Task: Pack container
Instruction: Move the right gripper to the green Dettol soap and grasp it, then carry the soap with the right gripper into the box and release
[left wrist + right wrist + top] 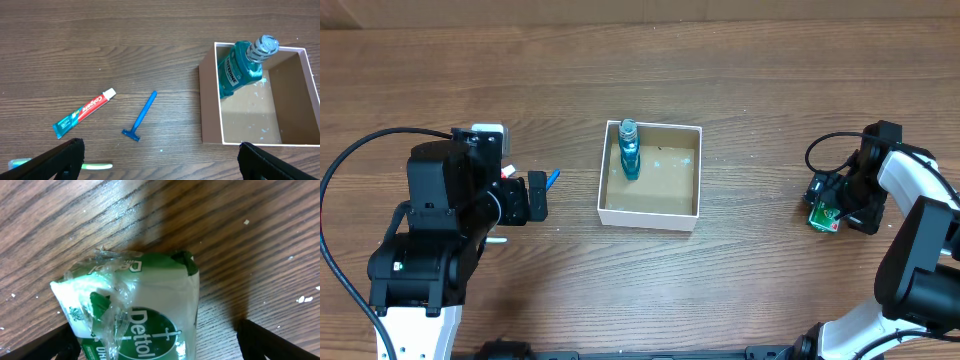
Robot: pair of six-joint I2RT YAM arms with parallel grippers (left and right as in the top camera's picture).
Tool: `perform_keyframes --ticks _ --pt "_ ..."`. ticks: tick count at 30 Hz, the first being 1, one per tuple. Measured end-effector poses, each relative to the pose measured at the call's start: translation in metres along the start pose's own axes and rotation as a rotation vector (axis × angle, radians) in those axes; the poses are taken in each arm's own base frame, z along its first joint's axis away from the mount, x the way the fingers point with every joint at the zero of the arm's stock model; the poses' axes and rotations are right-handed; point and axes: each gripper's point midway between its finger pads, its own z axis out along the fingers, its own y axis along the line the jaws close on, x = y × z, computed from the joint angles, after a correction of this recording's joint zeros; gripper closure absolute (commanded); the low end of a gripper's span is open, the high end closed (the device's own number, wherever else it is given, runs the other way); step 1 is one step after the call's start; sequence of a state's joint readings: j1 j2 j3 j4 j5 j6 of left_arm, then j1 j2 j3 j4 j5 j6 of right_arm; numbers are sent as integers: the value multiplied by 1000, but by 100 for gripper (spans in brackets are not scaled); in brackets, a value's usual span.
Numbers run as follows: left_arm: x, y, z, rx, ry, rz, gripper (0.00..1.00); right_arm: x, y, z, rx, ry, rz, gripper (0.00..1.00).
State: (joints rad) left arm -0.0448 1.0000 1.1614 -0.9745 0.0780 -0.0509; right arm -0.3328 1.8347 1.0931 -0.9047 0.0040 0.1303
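The container [649, 216], a shallow square box with white walls and a brown inside, sits mid-table. A teal mouthwash bottle [628, 152] stands in its far-left corner. In the left wrist view the container [210, 107] and bottle [239, 70] are at right. On the table lie a toothpaste tube [84, 113], a blue razor [141, 117] and a green toothbrush [96, 166]. My left gripper [535, 198] is open and empty above them [160, 162]. My right gripper [832, 205] is open, its fingers on either side of a green-and-white Dettol soap packet [145, 305], which lies on the table [823, 217].
A wood-grain table. The razor's tip [552, 179] shows just beside the left gripper. The toothpaste and toothbrush are hidden under the left arm in the overhead view. Bare wood lies between the container and the right gripper.
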Motion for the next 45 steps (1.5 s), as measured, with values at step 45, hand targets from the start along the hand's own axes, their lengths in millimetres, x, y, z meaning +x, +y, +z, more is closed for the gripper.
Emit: perform_keyframes --ticks 45 --pt "1 0 0 0 6 0 0 96 288 -183 -352 -305 -662 45"
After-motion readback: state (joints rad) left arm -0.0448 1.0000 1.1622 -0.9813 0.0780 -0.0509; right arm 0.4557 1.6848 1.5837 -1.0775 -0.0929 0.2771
